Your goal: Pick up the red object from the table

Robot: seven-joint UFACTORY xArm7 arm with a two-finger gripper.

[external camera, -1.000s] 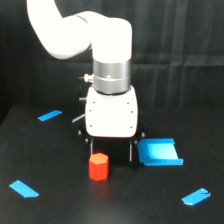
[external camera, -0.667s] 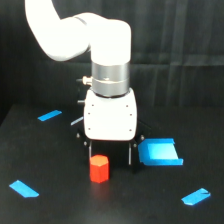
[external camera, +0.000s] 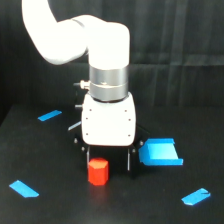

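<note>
Pincer hangs low over the table, fingers spread apart, holding nothing. You see two thin dark fingers below the white body: one partly hidden behind the block on the exterior view's left, the other clear on the exterior view's right.

Red block sits upright on the table, under the body's lower edge, just inside the left-hand finger and off-centre in the gap. From this view you can't tell whether it's truly between the fingers in depth or a bit in front of them.

Step in hand, as I read it: final approach and alignment, grasp not yet made. Next move calls for you to centre the gap on the block, confirm depth, get the fingertips beside its flat sides, then close and lift.

Blue tray is just beside the right-hand finger, so watch that side.
</note>
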